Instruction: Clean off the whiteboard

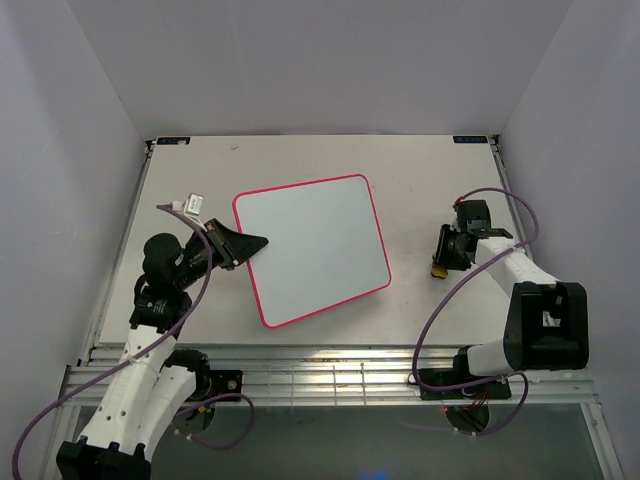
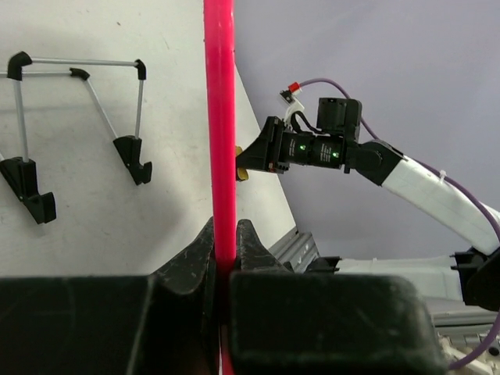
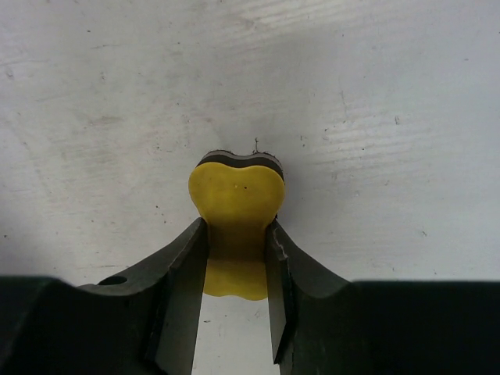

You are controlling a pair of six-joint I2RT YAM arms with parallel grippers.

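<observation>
**Both pincers loaded, board above mid-worktop**

Near edge: both arm bases are bolted at the front rail, and purple cables loop off each.

Left side: the left pincer [image 1: 243, 244] reaches in from the near left and is clamped on the left rim of the whiteboard [image 1: 312, 250]. My left wrist view confirms it. The fingers [image 2: 195, 254] close tight on either side of the pink-red frame [image 2: 219, 117], which runs straight up the view, edge-on.

To the left of that frame I see a white surface with a wire stand [image 2: 78, 117] against it, grey rods with black feet. This is the worktop, not a face of the board.

Right side: the right pincer [image 1: 441, 262] points down at the worktop [image 1: 420, 180]. It is clenched on a yellow eraser [image 3: 237, 195]. The right wrist view shows both fingers [image 3: 183, 273] pinching the block's waist, with the block's dark end against the scuffed worktop. The eraser [image 1: 438, 270] is off the board, to its right and well apart from the frame.

Middle: the whiteboard is held up in the air above mid-worktop, rotated so its corners point off-square. From above its face reads plain white.
</observation>
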